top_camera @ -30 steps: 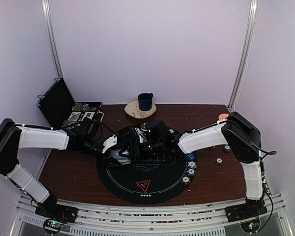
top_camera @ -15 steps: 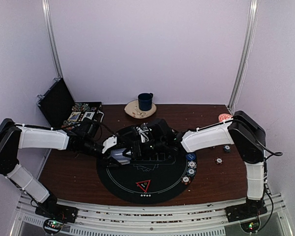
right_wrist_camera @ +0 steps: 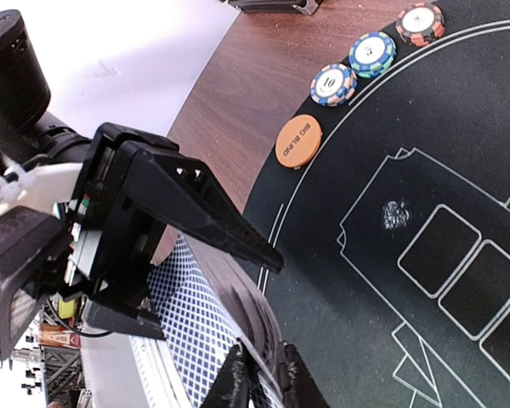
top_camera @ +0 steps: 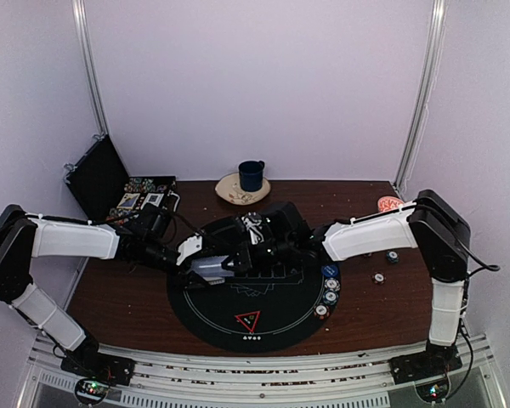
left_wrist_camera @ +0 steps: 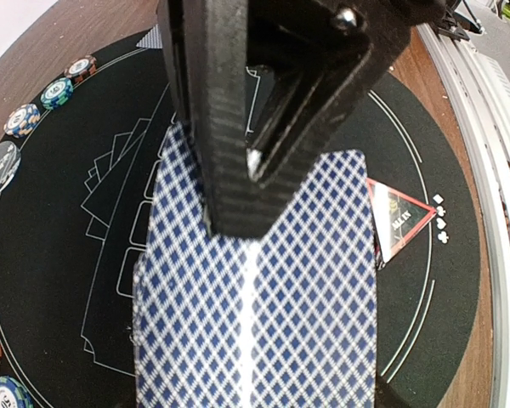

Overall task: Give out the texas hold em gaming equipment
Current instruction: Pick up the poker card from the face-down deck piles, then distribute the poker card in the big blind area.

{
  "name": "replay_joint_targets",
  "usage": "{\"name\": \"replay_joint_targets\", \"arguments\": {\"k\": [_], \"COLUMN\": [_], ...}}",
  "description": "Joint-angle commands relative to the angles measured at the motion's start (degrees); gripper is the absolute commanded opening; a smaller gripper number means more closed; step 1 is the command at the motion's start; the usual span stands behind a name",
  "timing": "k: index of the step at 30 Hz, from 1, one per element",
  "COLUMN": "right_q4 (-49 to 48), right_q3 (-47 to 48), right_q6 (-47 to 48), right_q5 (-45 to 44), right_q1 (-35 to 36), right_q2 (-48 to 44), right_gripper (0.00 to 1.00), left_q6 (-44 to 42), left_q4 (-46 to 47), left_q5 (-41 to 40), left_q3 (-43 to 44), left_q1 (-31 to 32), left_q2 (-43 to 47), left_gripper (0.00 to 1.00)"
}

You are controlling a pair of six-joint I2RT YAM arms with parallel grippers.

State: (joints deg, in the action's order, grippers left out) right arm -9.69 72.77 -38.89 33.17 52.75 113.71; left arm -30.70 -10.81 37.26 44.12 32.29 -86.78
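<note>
Black felt mat, orange disc reading BIG BLIND

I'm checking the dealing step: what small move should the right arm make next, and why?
Probably draw the right gripper back, sliding one card off toward the printed card outlines on the black mat. Its fingertips look pinched on the edge of the deck of playing cards, which the left gripper holds above the mat.
</note>
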Motion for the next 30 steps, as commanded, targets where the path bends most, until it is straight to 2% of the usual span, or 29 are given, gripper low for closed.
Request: {"name": "replay_joint_targets", "arguments": {"k": [1,4,18,24,30], "right_q4": [1.7,2.0,1.2,0.9,0.4], "right_q3": [-2.2,-3.0,-9.9,-7.1,1.9], "right_q6": [0.5,0.8,1.8,1.0,-1.2], "right_q5": [-0.1,0.1,-2.0,-1.7,2.2], "right_q1": [-1.0,-1.4,-7.4,-7.9,-5.6], "right_q2": [-2.9,-4.6,-14.4,-8.1,3.9], "right_gripper": [0.08,0.00,0.00,0.00,0.00], "left_q6": [-1.1,-1.2,-1.1,-1.1,-0.7], "left_q4": [2.4,2.3,1.3,0.5,-0.5], "left_q5": [3.3,3.1,2.6,1.8,0.7], "left_q3": [0.4,0.4,1.2,1.4,1.5], "left_q1": [0.0,0.0,-0.2,-0.4,-0.6], "left_q2": [0.7,0.7,0.6,2.8,6.4], "left_gripper": [0.02,0.02,0.02,0.02,0.02]}}
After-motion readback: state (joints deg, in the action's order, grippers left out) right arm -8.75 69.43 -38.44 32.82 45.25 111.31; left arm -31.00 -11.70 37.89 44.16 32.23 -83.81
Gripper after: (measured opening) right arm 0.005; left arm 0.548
